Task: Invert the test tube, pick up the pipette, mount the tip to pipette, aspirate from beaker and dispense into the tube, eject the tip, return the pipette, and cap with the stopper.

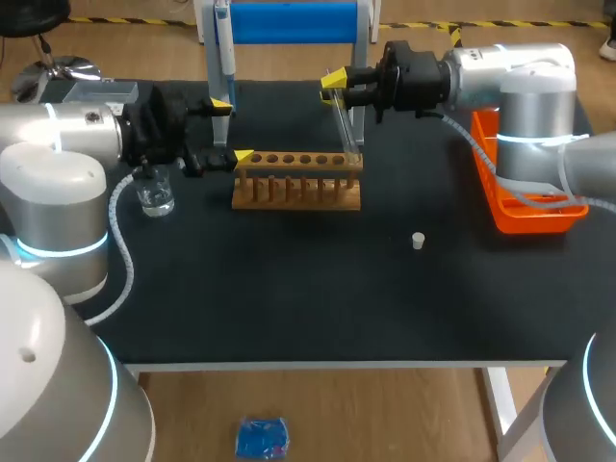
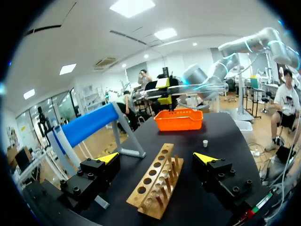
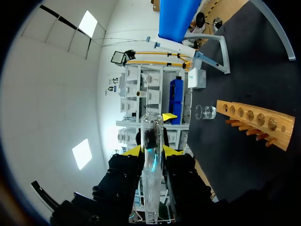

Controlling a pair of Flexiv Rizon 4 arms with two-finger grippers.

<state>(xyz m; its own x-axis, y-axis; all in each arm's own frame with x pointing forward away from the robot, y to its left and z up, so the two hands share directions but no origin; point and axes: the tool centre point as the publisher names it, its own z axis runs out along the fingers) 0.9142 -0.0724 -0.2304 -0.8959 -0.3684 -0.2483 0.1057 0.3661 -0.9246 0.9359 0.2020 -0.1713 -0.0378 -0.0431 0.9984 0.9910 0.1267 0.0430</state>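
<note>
Two sets of fingers hang over the back half of the table [image 1: 289, 308], one from each side. Near the left edge, toward the back, stands the beaker [image 1: 154, 192], clear glass, upright. Just beside it the left fingers [image 1: 221, 104] are spread wide and hold nothing. One yellow tip sits at the left end of the rack [image 1: 296, 180], and I cannot tell whether it touches. The other tip is farther back. In the left wrist view the rack lies ahead of the gap between them.

At the back edge the pipette [image 1: 223, 43] hangs upright on the blue stand [image 1: 289, 21]. The rack lies in the back middle of the table, parallel to the back edge.

Above the rack's right end the right fingers [image 3: 135, 150] are closed on the tube [image 1: 346, 130], one finger pressing it from each side. The tube lies crosswise between them and juts out toward the front, slanting down toward the rack's right end. Whether it touches the rack cannot be told.

Right of the table's middle, well apart from the rack, stands the small white stopper [image 1: 418, 241]. The orange tray [image 1: 525, 217] sits at the right edge.
</note>
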